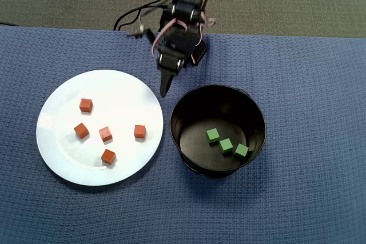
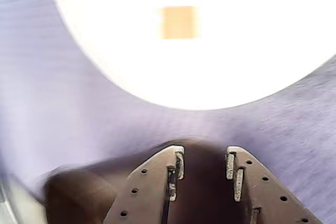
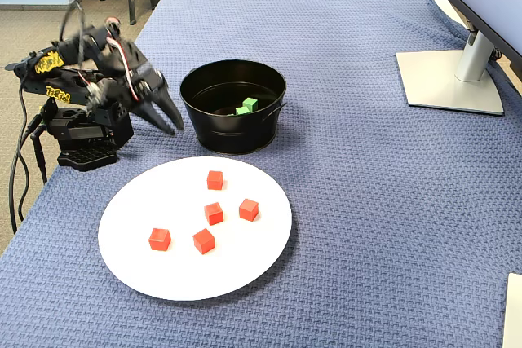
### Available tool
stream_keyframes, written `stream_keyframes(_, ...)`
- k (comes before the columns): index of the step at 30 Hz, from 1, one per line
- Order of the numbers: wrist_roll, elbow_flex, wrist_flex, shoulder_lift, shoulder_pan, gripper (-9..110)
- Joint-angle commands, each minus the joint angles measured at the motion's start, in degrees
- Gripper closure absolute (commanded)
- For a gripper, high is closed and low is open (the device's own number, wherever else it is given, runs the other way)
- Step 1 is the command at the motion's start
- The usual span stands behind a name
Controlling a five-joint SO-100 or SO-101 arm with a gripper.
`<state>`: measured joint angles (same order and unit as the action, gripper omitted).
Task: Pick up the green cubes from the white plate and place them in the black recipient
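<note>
End effector (image 2: 205, 163) stood shut and empty; green cubes (image 1: 227, 144) in black recipient (image 1: 189, 98) looked light, rigid, best pinched across flat faces.

Yellow lettering on the arm (image 3: 50, 67), too blurred to read.

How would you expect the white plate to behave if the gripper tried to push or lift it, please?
The plate looks glossy and rigid, so it would probably slide across the woven cloth rather than bend. Its low, flat rim likely offers the gripper little to pinch. The loose red cubes on it could shift if it tilts.
</note>
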<state>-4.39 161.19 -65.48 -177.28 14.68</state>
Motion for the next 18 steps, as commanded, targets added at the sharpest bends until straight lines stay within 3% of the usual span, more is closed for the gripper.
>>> stream_keyframes(1, -3.5, 7.2, 6.7, -1.2, -0.3, 102)
stream_keyframes(18, -4.3, 8.0, 6.3, -1.8, -2.6, 102)
